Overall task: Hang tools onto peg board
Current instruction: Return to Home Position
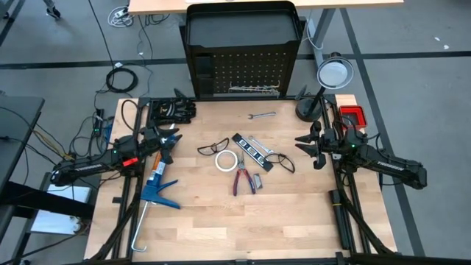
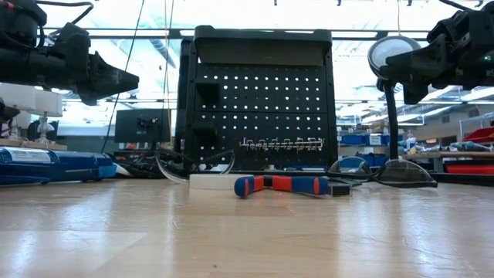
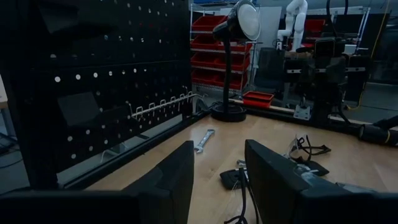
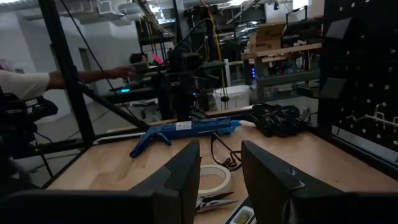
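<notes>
On the wooden tabletop (image 1: 309,221), the tools lie in a bunch in the middle, between the two arms. Nearest the front edge are the red-handled pliers (image 1: 243,181). Their long side runs front to back, with the handles toward the front. Just behind them sits the white tape roll (image 1: 226,160), and beside that the black level (image 1: 249,150) lies on a slant. One pair of safety glasses (image 1: 212,149) is on the left of the bunch and another pair (image 1: 281,161) is on the right. A silver wrench (image 1: 261,115) lies alone farther back, near the peg board (image 1: 244,73).

The left pincer (image 1: 171,142) hangs in the air over the left side of the tabletop, above the blue caulking gun (image 1: 155,188). Its fingers (image 3: 176,177) are apart and hold nothing. The right pincer (image 1: 305,146) hangs over the right side, also parted and empty. Both point in toward the tools. The right pincer looks a bit nearer to the bunch, with the right-hand glasses just beside it. The left pincer is closer to the other glasses and the tape roll.

At the far back stands the peg board, upright and black, with a row of small silver hooks (image 1: 254,90). Nothing hangs there yet. A round lamp (image 1: 333,73) stands to its right.
</notes>
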